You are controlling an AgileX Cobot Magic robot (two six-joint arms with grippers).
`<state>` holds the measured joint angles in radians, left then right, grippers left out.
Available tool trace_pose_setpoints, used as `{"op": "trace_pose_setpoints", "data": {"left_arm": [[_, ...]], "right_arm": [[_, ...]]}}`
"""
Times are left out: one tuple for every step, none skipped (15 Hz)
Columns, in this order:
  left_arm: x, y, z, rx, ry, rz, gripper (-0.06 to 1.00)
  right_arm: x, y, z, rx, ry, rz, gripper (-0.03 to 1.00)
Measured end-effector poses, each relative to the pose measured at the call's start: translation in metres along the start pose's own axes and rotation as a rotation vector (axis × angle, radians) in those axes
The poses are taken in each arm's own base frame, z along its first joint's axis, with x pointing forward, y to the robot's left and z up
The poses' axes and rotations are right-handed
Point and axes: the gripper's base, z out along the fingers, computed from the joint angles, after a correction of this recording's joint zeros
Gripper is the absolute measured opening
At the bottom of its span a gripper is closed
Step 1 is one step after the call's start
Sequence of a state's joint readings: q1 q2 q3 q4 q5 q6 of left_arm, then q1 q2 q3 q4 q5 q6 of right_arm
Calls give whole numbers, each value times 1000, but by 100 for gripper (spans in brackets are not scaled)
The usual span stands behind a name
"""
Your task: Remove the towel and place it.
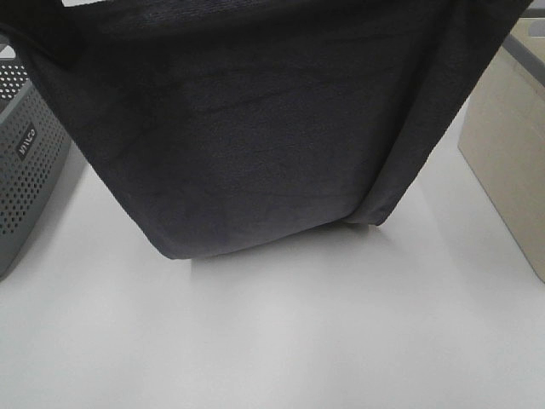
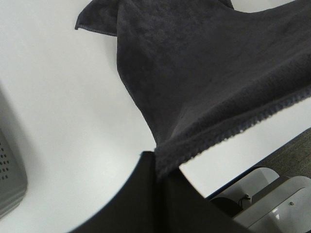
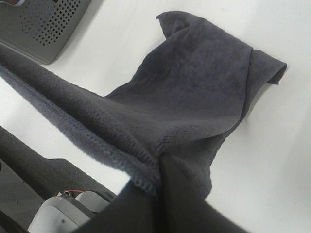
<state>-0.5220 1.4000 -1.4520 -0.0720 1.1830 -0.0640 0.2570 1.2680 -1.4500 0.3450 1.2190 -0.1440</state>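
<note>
The towel (image 1: 255, 128) is a large dark charcoal cloth held up high, hanging in a wide sling across the exterior high view; its lower fold hangs just above the white table (image 1: 281, 341). My left gripper (image 2: 158, 167) is shut on the towel (image 2: 209, 77) along one hemmed edge. My right gripper (image 3: 158, 167) is shut on the towel (image 3: 194, 92) along its other upper edge. My right gripper is out of the frame in the exterior high view, so only the left gripper shows there.
A grey perforated basket (image 1: 25, 162) stands at the table's left edge, also seen as the basket (image 3: 43, 24) in the right wrist view. A beige box (image 1: 511, 145) stands at the right edge. Bare white table lies in front of the towel.
</note>
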Motion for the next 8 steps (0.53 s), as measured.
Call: {"op": "trace_pose_setpoints", "data": {"left_arm": [[0, 0, 0, -1, -1, 0, 0], [0, 0, 0, -3, -2, 1, 0], [0, 1, 0, -14, -5, 6, 0], [-1, 2, 0, -25, -8, 10, 0], [-1, 3, 0, -35, -10, 11, 0], [-2, 4, -1, -50, -18, 20, 0], [-4, 4, -4, -62, -31, 28, 0], [-6, 4, -6, -73, -48, 37, 0]], "right_arm": [[0, 0, -1, 0, -3, 1, 2], [1, 0, -1, 0, -4, 2, 2], [1, 1, -1, -1, -3, 1, 2], [1, 1, -1, -3, -2, 2, 2], [1, 1, -1, -4, -2, 1, 2], [1, 1, -1, -1, -4, 0, 2], [-1, 2, -3, 1, -20, -4, 2], [-4, 2, -5, 6, -40, -8, 2]]}}
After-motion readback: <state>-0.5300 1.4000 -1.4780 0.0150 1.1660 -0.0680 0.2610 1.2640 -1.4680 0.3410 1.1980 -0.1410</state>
